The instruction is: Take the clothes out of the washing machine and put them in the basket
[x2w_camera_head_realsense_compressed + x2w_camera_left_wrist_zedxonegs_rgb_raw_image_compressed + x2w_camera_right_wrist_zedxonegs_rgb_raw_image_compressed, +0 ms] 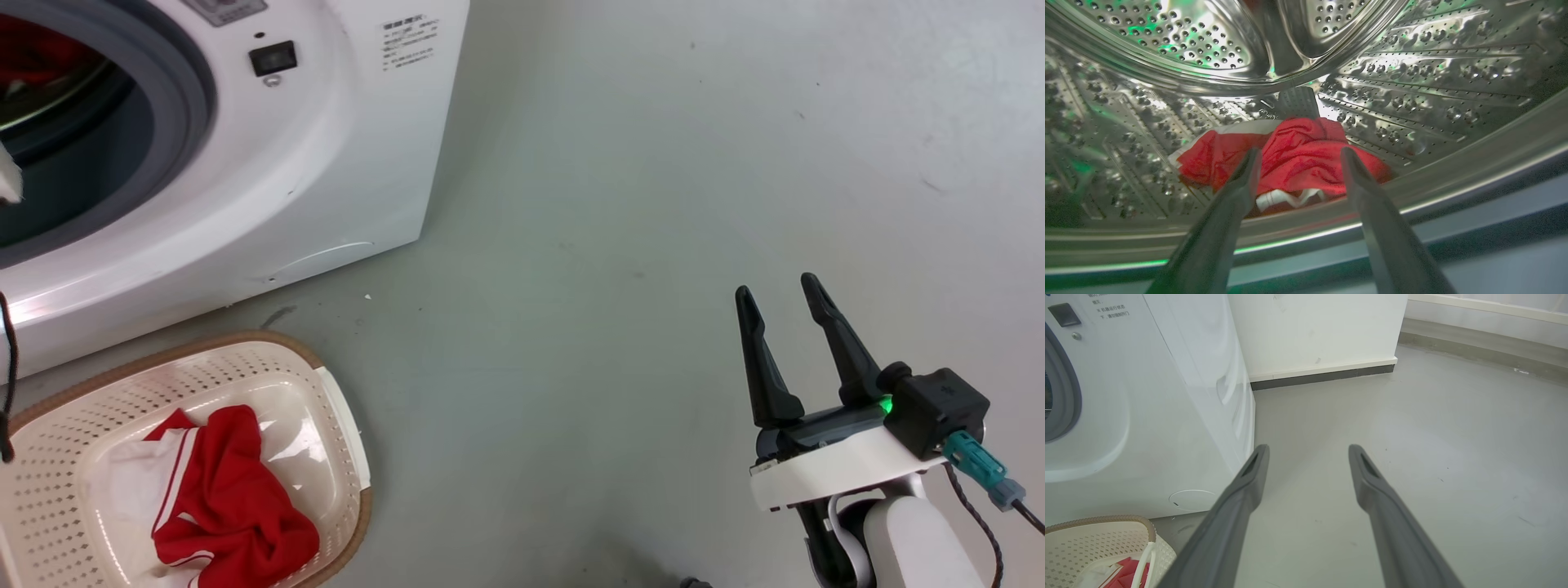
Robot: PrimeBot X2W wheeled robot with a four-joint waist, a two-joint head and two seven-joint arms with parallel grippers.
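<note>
While the left gripper (1301, 151) sits inside the washing machine's (326, 163) steel drum (1412, 94), its 2 fingers are spread wide with nothing clamped between them. They frame a red garment (1290, 163) at the centre of the left wrist view. Whether the tips touch the cloth I cannot tell.

The step in hand looks like the grasp. To do it well, I would push the fingers deeper so they straddle the thick bunched middle rather than the white trim at the lower edge, which could slip free. Closing should gather several folds. The lift should clear the drum lip that runs across the lower part of that view, since a dragging hem may snag there.

At the lower left of the head view, the basket (269, 339) stands just beside the machine. 1 other red garment (237, 498) lies inside it, with bare room around it for the drop. At the lower right, the right gripper (775, 284) hangs over the floor (612, 204), fingers parted and empty.
</note>
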